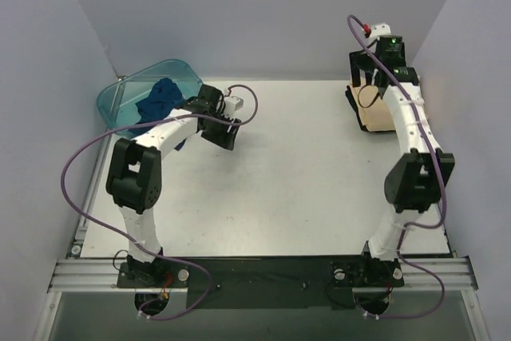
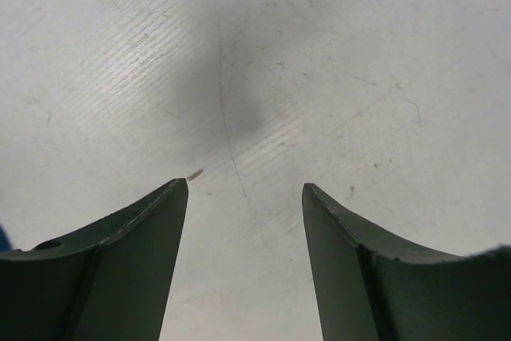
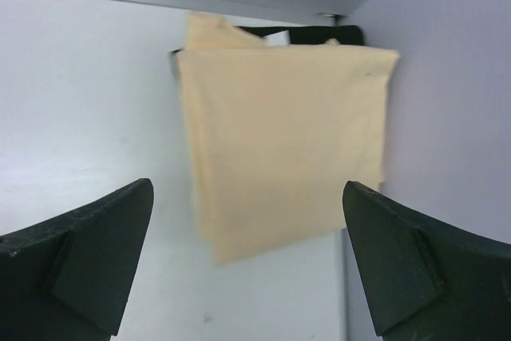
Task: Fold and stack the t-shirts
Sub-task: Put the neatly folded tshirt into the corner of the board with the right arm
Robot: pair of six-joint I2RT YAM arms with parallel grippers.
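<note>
Right gripper (image 3: 247,188): fingers (image 3: 96,253) spread wide, nothing between them. Straight ahead of the tips lies the pale yellow-tan shirt (image 3: 279,141), folded to a rough rectangle. Its long axis runs away from the fingers, leaning a little left at the near end. A loose corner sticks up at its far left. Black shirt (image 3: 319,35) sits underneath, showing only as a dark strip past the far edge and a sliver along the left side. The stack is close against the side wall (image 3: 447,117), on the right-finger side.

Left gripper (image 2: 244,185): fingers (image 2: 136,245) moderately apart, empty, pointing down at bare scuffed table (image 2: 319,77), their shadow ahead of the tips.

The top view shows the dark blue shirt (image 1: 164,97), bunched, no clear axis, inside the teal basin (image 1: 116,101), behind the left fingers. It also shows the stack at the table's far right corner, part hidden by the right forearm.

Left arm: elbow bent high, forearm angled toward the far side, wrist tipped down. Right arm: elbow raised, forearm stretched to the far right, gripper (image 1: 363,69) above the stack.
</note>
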